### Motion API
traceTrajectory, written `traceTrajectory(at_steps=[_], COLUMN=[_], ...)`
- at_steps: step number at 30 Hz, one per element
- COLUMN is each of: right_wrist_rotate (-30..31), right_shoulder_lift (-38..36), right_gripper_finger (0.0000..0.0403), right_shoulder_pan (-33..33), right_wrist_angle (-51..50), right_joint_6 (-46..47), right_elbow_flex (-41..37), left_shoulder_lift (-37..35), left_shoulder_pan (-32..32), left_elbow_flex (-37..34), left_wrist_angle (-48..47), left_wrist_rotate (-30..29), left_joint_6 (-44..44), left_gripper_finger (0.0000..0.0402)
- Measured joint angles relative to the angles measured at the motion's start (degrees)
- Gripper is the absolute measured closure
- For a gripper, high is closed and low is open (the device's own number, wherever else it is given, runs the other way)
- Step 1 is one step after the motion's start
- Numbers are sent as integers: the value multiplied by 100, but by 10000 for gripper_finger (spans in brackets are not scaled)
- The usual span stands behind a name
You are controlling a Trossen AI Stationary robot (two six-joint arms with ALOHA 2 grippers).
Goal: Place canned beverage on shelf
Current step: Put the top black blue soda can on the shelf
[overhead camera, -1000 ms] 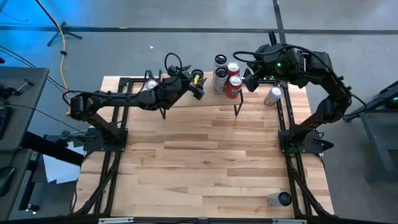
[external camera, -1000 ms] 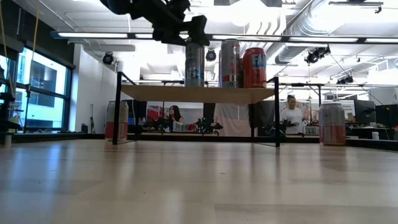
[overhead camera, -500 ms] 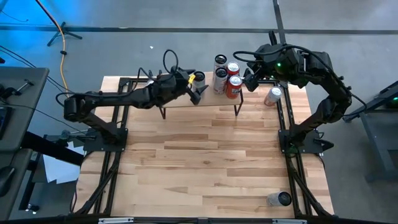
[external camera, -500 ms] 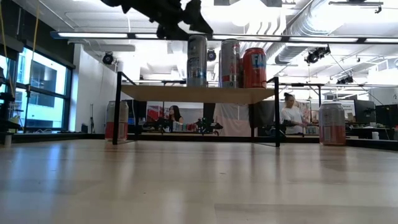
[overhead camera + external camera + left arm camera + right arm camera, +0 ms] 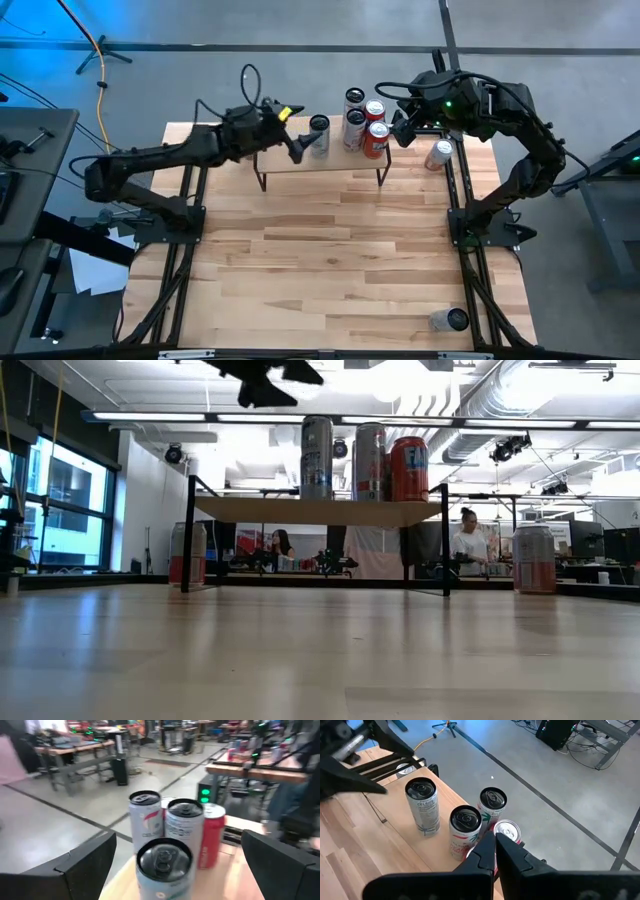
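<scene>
The shelf (image 5: pixel 330 163) stands at the table's far edge, on thin black legs in the low view (image 5: pixel 320 510). A silver can (image 5: pixel 319 135) stands upright on its plank top, left of a cluster of several cans (image 5: pixel 364 122). My left gripper (image 5: pixel 296 133) is open and empty, just left of the silver can and above it; the left wrist view shows that can (image 5: pixel 162 870) between and beyond its spread fingers. My right gripper (image 5: pixel 398 128) is shut and hovers at the shelf's right end by a red can (image 5: pixel 376 141). I cannot tell whether it touches that can.
A can (image 5: pixel 438 154) is on the table right of the shelf, and another (image 5: pixel 449 319) near the front right corner. A further can (image 5: pixel 187 553) stands on the table by the shelf's left legs. People show in the room behind (image 5: pixel 468 540).
My left gripper has come off the top of the silver can, risen, and drawn back toward the table's left edge. The silver can stays upright on the shelf.
</scene>
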Motion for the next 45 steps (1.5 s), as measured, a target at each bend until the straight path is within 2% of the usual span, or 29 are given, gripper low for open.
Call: traceTrajectory(at_steps=[5, 10, 13, 17, 22, 30, 32, 37, 45], right_wrist_rotate=[0, -1, -2, -4, -145, -311, -311, -322, -330], right_shoulder_lift=[2, 2, 2, 4, 4, 4, 4, 4, 4], right_gripper_finger=[403, 403, 403, 403, 403, 403, 403, 403, 403], right_shoulder_pan=[-1, -2, -2, -1, 0, 0, 0, 0, 0], right_wrist_angle=[0, 0, 0, 0, -2, -50, -85, -90, -151], right_joint_6=[-6, -6, -6, -5, -6, -6, -6, 7, 101], right_elbow_flex=[0, 0, 0, 0, 0, 0, 0, 0, 0], left_shoulder_lift=[-570, -1074, -1122, -797, -137, 1000, 1255, 1703, 1870], left_shoulder_pan=[271, 773, 1015, 1297, 1811, 2470, 2505, 2476, 2370], left_elbow_flex=[-357, -1275, -1556, -1453, -951, -382, -273, -19, -7], left_wrist_angle=[-11, 763, 1103, 1008, 653, 684, 692, 829, 906], left_wrist_rotate=[1256, 2953, 3218, 3612, 4337, 6255, 6476, 6556, 6557], left_joint_6=[-315, -932, -1074, -514, -44, -127, -92, 20, 273], left_gripper_finger=[13, 13, 13, 13, 13, 14, 14, 14, 14])
